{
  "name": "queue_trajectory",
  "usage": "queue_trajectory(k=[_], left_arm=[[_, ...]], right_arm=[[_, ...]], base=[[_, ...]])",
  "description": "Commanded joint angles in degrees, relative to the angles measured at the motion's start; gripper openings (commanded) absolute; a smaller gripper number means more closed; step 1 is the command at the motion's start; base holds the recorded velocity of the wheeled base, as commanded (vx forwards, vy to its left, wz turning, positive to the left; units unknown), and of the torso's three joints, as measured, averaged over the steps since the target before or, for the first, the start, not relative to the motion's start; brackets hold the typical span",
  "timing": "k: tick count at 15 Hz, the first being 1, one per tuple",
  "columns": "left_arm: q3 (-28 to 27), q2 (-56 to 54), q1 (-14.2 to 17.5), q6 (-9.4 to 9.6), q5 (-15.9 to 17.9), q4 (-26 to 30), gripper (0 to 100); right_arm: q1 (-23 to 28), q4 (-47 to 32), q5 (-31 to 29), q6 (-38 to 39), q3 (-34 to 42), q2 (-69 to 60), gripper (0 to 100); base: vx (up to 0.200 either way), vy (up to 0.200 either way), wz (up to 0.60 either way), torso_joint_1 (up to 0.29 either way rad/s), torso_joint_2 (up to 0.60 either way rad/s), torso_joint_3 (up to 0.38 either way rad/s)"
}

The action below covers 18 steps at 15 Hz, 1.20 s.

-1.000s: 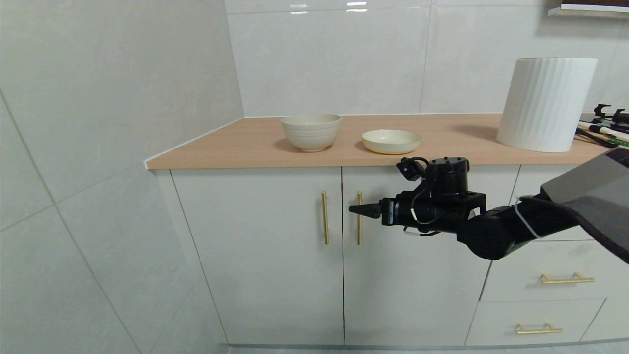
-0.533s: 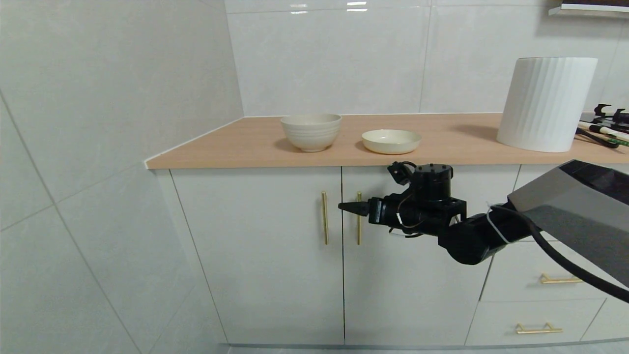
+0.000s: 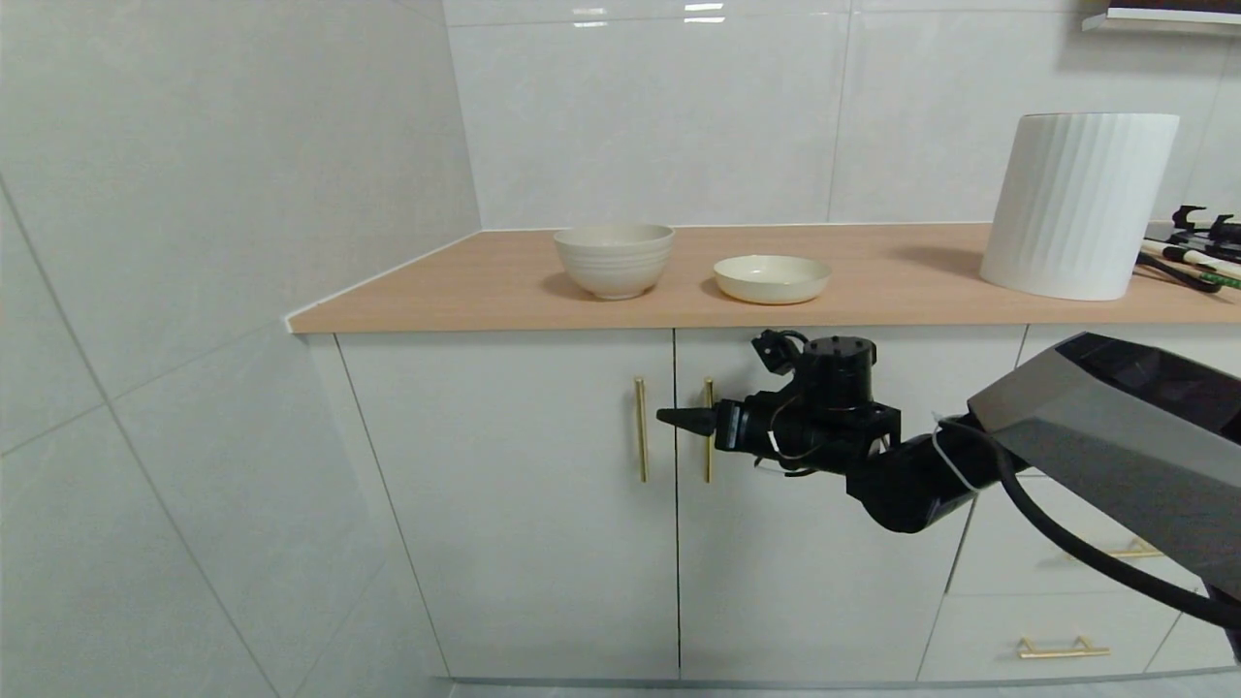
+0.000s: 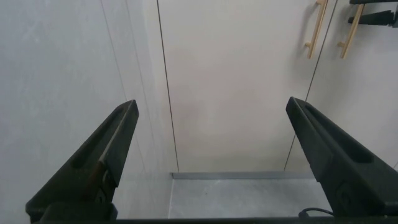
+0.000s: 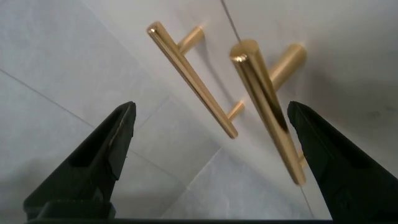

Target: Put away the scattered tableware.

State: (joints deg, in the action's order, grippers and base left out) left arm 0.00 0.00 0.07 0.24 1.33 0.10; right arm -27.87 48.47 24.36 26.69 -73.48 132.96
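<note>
One bowl [image 3: 614, 260], one plate [image 3: 772, 278], one canister [image 3: 1078, 204], two door handles [image 3: 641, 429].

- A kitchen: glossy pale wall tiles [image 3: 659, 116] behind a light wooden worktop [image 3: 892, 262].
- Below, white cabinet doors [image 3: 524, 504] with slim brass bar handles [image 3: 641, 429].
- A ribbed cream bowl [image 3: 614, 260] and shallow cream dish [image 3: 772, 278] on top.

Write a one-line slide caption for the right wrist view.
Open right gripper faces the gold cylindrical metal door handle and its twin on pale cabinet doors.
</note>
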Motion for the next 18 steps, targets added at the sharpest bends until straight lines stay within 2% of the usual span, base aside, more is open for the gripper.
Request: queue_trajectory(k=[1, 12, 15, 18], left_arm=[[0.0, 0.0, 0.01, 0.02, -0.01, -0.01, 100], [0.0, 0.0, 0.01, 0.02, -0.01, -0.01, 100], [0.0, 0.0, 0.01, 0.02, -0.01, -0.01, 100], [0.0, 0.0, 0.01, 0.02, -0.01, -0.01, 100]], right_arm=[[-0.35, 1.45, -0.01, 0.03, 0.01, 1.33, 100], [-2.81, 2.16, 0.25, 0.21, 3.35, -0.86, 100], [-3.51, 2.16, 0.43, 0.21, 5.63, -2.36, 100], [-5.44, 3.47, 0.52, 0.12, 11.96, -7.02, 100]], base=[[0.0, 0.0, 0.0, 0.0, 0.0, 0.0], [0.0, 0.0, 0.0, 0.0, 0.0, 0.0], [0.0, 0.0, 0.0, 0.0, 0.0, 0.0], [0.0, 0.0, 0.0, 0.0, 0.0, 0.0]])
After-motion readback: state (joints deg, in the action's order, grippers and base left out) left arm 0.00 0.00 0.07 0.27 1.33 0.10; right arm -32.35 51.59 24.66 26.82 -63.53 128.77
